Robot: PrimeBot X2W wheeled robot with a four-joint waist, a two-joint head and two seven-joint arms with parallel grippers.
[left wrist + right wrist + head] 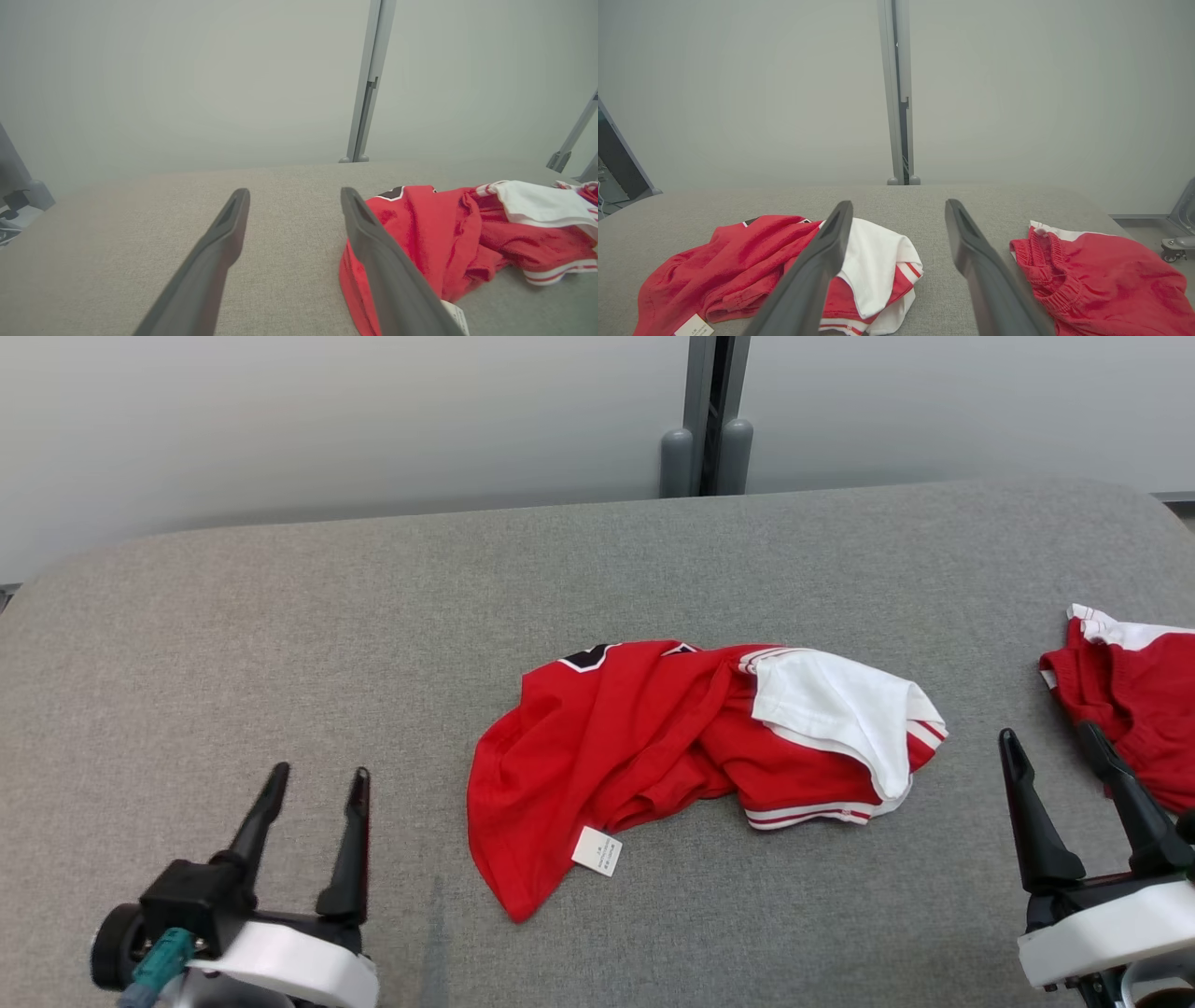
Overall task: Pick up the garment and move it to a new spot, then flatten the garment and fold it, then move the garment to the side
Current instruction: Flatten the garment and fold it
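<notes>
Lying crumpled on the grey padded surface (280, 644), straight out from the wall post (707, 420): jersey T-shirt (644, 737), red, white sleeve (840, 709) uppermost. Judged light, limp, non-slip; pinch at striped hem (812, 814). Both left gripper (320, 773) and right gripper (1047, 734): jaws spread, empty.

Diffuse, even light is bathing the grey surface (280, 616), leaving only faint shadows under the garment (653, 737). In the wrist views, upright lines are leaning toward the edges, and the left gripper (294, 198) is looking soft near the lens.

Red shorts (1134, 705) on grey padded surface (280, 635)
</notes>
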